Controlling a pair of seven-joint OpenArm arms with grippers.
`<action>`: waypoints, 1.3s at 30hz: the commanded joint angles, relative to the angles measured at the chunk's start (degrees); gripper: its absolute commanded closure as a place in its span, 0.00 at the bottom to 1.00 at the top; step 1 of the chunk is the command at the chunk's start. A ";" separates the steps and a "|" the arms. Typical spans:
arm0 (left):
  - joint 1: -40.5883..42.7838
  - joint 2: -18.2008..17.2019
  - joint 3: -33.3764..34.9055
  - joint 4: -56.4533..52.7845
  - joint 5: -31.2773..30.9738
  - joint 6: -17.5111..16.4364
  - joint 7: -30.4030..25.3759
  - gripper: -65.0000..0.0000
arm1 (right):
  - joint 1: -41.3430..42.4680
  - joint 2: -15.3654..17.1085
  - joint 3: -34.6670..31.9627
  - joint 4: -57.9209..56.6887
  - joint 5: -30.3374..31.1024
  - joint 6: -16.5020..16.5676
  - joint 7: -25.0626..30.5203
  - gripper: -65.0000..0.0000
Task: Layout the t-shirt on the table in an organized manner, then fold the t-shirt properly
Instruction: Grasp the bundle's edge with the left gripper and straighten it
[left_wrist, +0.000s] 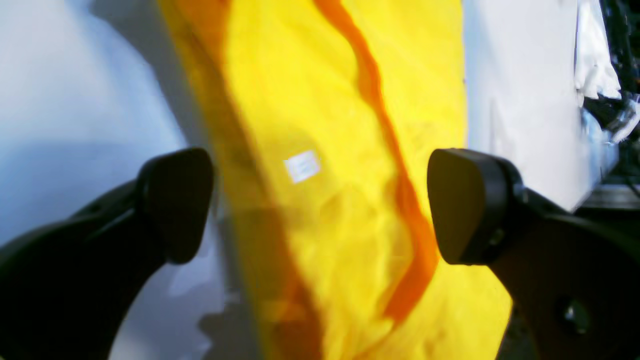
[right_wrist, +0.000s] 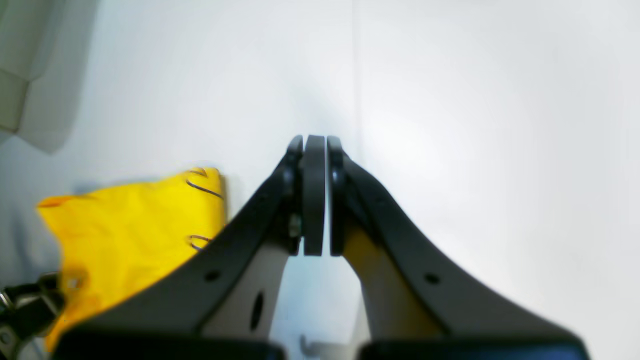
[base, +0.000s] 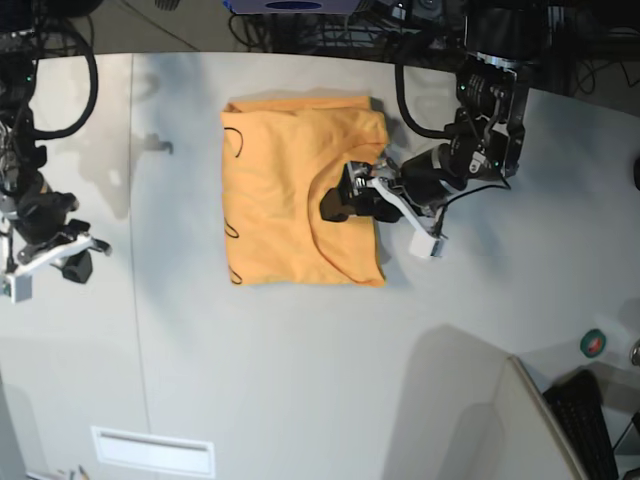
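Nearest the base cam: bare tabletop (base: 330, 360), white-grey, w/ a thin dark seam running front to back on the view's left side.

Mid-tabletop: t-shirt (base: 285, 195), orange-yellow, folded into a rough rectangle, lying flat. Thin black cursive marks show along its edge on the view's left. A curved fold edge crosses the right half of the cloth.

Left claw (base: 345, 200) sits over the shirt's right part, arm reaching in from the view's right. In the left wrist view its two black fingers (left_wrist: 175, 200) stand wide apart, released, w/ the yellow cloth (left_wrist: 320, 210) showing between them & nothing gripped. A small white tag (left_wrist: 302, 166) shows on the cloth between the fingers; darker orange fold lines run across it. Whether the tips touch the fabric: can't tell.

Right claw (base: 70, 262) is well apart from the shirt, near the tabletop's edge on the view's left, over bare surface. Right wrist view: right claw (right_wrist: 315, 150) clenched, pads pressed together, holding nothing; shirt corner (right_wrist: 135, 225) w/ black marks off to one side.

Far edge: cables & dark gear behind the tabletop.
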 joint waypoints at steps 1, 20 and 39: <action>-0.90 -0.49 -0.19 0.02 -0.87 -0.46 -0.70 0.00 | 0.23 0.58 1.36 1.03 0.24 1.19 1.36 1.00; -4.76 -2.25 6.05 -10.09 -0.25 4.73 1.84 0.79 | -1.79 0.58 8.30 0.68 0.24 1.28 1.36 1.00; -31.14 -13.94 62.13 -4.73 35.79 -7.14 0.00 1.00 | -3.81 0.84 8.30 -2.92 0.24 1.28 1.54 1.00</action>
